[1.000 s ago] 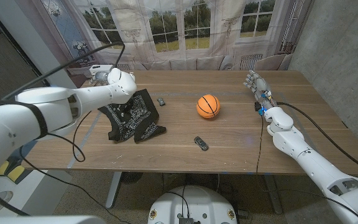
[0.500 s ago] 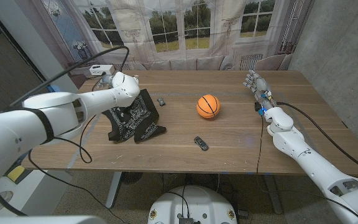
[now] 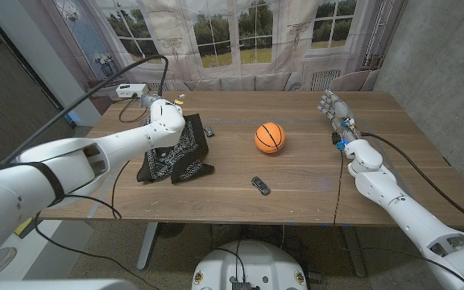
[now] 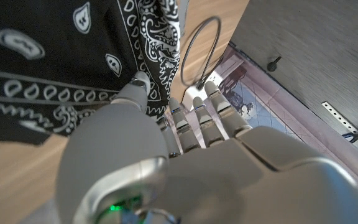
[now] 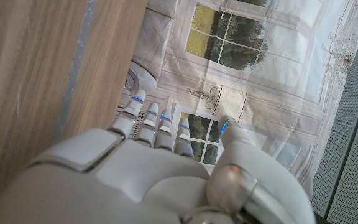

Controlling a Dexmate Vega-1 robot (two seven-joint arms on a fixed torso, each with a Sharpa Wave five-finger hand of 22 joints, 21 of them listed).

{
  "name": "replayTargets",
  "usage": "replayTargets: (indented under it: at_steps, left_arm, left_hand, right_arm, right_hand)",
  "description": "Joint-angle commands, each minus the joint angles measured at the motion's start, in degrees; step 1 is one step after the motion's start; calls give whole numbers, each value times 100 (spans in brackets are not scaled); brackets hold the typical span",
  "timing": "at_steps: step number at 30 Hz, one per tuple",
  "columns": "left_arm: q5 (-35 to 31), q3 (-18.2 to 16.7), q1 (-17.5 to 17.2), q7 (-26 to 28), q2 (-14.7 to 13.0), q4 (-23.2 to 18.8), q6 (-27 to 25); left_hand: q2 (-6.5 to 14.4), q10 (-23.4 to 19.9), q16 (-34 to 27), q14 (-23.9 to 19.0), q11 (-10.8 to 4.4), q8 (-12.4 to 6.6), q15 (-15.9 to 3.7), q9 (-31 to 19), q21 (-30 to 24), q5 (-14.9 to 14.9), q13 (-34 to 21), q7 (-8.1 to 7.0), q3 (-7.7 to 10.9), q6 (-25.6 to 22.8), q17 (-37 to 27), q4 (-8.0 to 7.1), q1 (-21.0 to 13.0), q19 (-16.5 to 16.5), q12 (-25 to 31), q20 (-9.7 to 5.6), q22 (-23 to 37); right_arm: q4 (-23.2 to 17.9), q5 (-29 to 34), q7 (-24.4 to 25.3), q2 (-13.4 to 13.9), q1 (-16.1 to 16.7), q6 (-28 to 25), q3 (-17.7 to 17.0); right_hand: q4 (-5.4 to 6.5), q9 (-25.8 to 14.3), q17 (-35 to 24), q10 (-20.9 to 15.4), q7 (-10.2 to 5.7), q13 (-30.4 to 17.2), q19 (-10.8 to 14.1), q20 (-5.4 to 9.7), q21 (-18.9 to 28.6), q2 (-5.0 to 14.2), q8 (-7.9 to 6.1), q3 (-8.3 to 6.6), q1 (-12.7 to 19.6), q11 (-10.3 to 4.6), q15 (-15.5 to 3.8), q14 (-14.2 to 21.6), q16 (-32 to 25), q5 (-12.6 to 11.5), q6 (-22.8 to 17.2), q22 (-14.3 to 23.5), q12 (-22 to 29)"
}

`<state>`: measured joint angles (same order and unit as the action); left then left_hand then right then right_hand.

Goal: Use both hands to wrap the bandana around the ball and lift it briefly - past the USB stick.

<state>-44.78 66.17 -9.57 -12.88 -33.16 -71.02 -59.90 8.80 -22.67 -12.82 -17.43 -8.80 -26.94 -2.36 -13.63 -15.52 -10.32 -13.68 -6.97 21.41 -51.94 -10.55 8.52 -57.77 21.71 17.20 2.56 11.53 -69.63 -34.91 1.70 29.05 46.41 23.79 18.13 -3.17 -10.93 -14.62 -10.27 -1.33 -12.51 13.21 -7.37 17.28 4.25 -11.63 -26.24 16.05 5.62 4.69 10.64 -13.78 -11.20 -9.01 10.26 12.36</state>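
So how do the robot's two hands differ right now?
The left hand is over the black bandana on the table's left side, fingers at the cloth; the right hand is held level by the right edge with fingers apart, holding nothing. The left arm reaches across the table toward the middle; the right arm lies along its own side. Both are away from the ball.

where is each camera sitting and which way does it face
Head view: from the robot's head, looking down the table at the bandana, ball and USB stick; both arms show, left hand, right hand.
Left wrist view: on the left wrist, looking along the left hand at the bandana.
Right wrist view: on the right wrist, looking along the right hand past the table to the window backdrop.
Head and left wrist views share the bandana.
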Motion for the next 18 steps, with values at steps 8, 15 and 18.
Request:
replayTargets:
  at_steps: [8,15,18]
  left_arm:
    - [1782,-2583,-1314,3335,7,-1989,1304]
    - [2021,-2696,-1342,3401,-34,-2386,1583]
    - [2166,-2801,-1384,3461,-18,-2497,1738]
  left_hand:
    - [101,-73,-36,-149,52,-78,-489,-331,-85,5,-32,23,87,173,-40,-73,45,113,22,46,35]
    - [121,-78,-25,-157,75,-123,-469,-389,-98,1,-43,21,116,223,-53,-96,56,108,7,69,47]
    - [123,-79,-22,-159,76,-129,-465,-407,-103,1,-46,11,122,257,-58,-105,64,109,2,76,51]
  right_arm:
    - [-112,-54,61,55,169,162,-145]
    - [-332,8,211,158,281,102,-199]
    - [-390,14,244,184,325,103,-224]
  right_hand:
    - [-83,-13,2,-60,15,0,32,-49,-13,81,-9,-20,62,-8,5,30,-15,22,-89,29,13]
    - [-136,-12,22,-90,6,4,50,-25,-21,126,-37,-47,123,-25,-11,42,-12,7,-181,30,18]
    - [-150,-11,27,-103,6,5,60,-20,-21,134,-38,-51,136,-26,-22,48,-13,4,-193,30,21]
